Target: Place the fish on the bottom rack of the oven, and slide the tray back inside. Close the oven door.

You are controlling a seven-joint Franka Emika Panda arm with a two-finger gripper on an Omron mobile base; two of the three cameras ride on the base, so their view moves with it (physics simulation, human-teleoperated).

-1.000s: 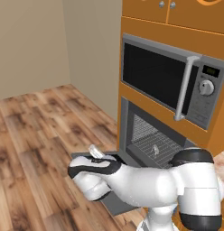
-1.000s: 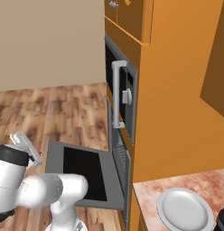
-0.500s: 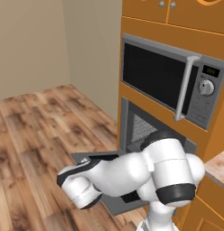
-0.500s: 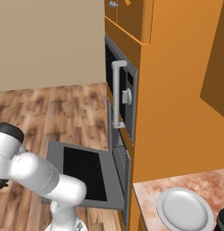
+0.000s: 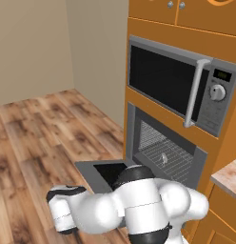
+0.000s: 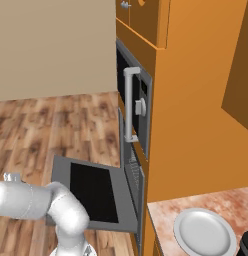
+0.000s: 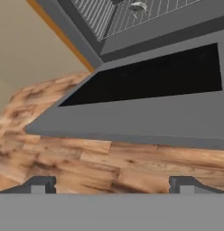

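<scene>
End effector status: the two fingertips stand wide apart with nothing between them, low over the wood floor just in front of the free edge of the oven door. Seen from the left base camera, the oven sits in orange cabinetry below the microwave, with its cavity open. The oven door lies folded down flat, hinged along its lower edge, black pane facing up. By appearance it is a wide, stiff, fairly heavy panel; the likely place to take it is the free front edge, pushed up from underneath near the middle so it swings evenly on the hinge. The bottom rack appears to sit inside the cavity; whether it is fully home cannot be told from these views. It is a rigid wire grid that should slide straight if pushed at its front bar. The fish rests on the rack bars; it is small, light and probably slippery, and a sharp push on the rack could shift it. The arm's own elbow crowds the space in front of the door. A white plate sits on the desk to the right, well clear of the door's swing.
</scene>
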